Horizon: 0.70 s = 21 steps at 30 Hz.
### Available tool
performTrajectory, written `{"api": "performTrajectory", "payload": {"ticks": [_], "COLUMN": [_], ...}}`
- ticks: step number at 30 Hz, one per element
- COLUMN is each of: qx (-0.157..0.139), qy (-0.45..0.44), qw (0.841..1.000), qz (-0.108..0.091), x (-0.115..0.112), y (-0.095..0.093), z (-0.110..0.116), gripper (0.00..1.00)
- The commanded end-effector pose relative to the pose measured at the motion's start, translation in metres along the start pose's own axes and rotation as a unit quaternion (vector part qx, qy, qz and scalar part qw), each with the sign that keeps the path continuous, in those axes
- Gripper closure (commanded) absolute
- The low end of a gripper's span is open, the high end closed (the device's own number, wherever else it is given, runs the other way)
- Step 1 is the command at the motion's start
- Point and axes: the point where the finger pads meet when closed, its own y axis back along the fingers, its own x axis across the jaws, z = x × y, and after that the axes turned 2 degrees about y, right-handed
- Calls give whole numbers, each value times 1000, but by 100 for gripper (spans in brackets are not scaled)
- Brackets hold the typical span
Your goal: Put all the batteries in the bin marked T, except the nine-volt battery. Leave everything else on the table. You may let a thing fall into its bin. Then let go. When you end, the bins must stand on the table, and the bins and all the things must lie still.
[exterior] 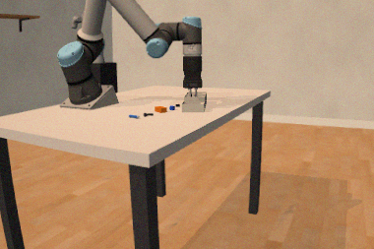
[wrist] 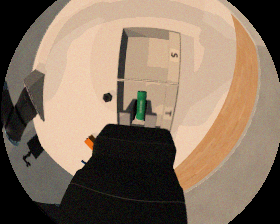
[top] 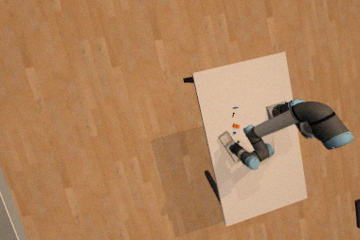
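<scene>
My gripper (wrist: 141, 105) is shut on a small green battery (wrist: 141, 105), held upright between the fingertips. It hangs just above the middle compartment of a grey three-compartment bin (wrist: 149, 66). The far compartment carries a mark that looks like S (wrist: 174, 55); I cannot read the middle mark. In the side view the gripper (exterior: 192, 93) points straight down over the bin (exterior: 194, 103). From above, the gripper (top: 238, 147) covers part of the bin (top: 229, 145).
An orange block (exterior: 159, 109), a small blue piece (exterior: 172, 107), a black piece (exterior: 148, 114) and a blue piece (exterior: 133, 116) lie in a row left of the bin. A black speck (wrist: 106, 97) lies beside the bin. The table edge is close past the bin.
</scene>
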Motion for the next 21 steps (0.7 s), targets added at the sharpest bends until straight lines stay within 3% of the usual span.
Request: {"api": "performTrajectory", "payload": {"ticks": [1, 21], "qx": [0, 0], "qy": [0, 0], "qw": [1000, 1000], "qz": [1, 1], "x": [0, 0], "y": [1, 6], "z": [0, 0], "gripper": [40, 40]}}
